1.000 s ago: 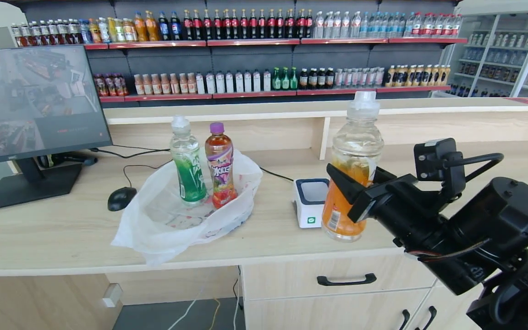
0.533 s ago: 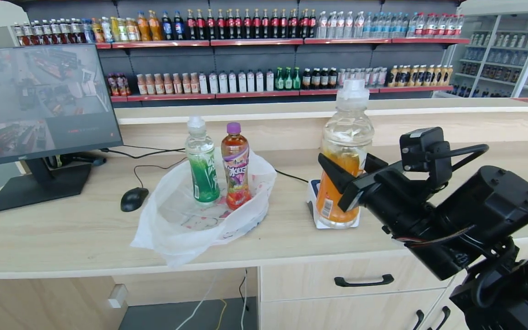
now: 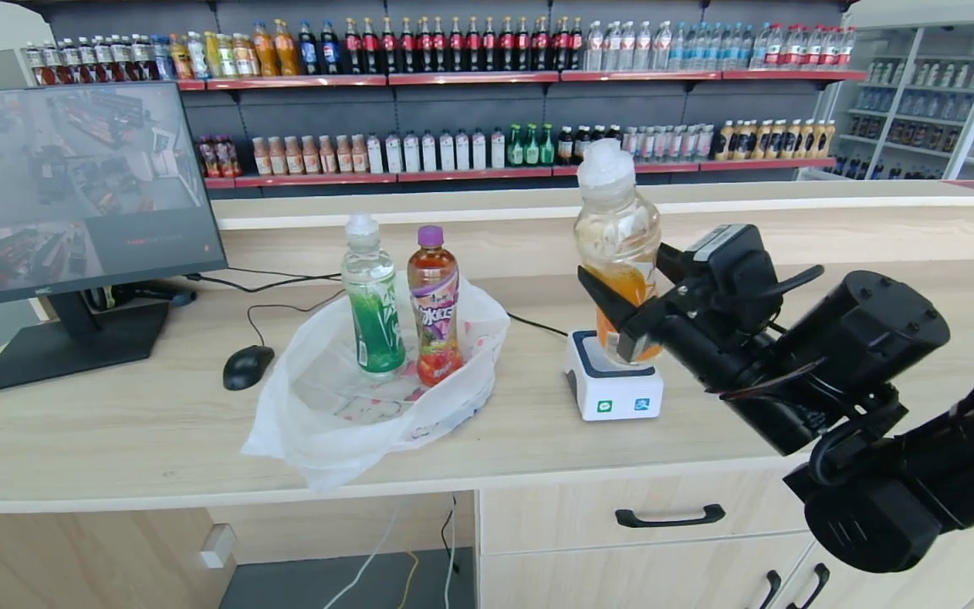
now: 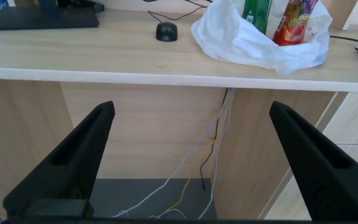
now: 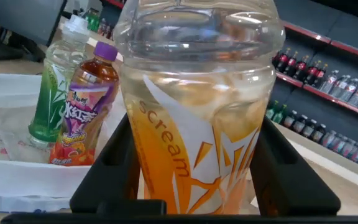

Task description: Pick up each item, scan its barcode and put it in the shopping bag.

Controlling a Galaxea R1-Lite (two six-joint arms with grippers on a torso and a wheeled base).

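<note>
The right jaws grip a clear plastic bottle of orange drink (image 3: 618, 233) just above the white box scanner (image 3: 618, 397) on the bench (image 3: 115, 423); scanning seems underway. The next move calls for carrying it left into the white plastic shopping bag (image 3: 301, 431). The left jaws gape wide.

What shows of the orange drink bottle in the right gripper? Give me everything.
The orange drink bottle is clear plastic with a white cap, a bulged see-through upper half and an orange wrap with white streaks round the lower half. It is lifted off the counter and tilted a little, cap toward the robot's left. The right gripper clamps its lower half from both sides. Its base hangs over the white barcode scanner; contact cannot be told.
</note>
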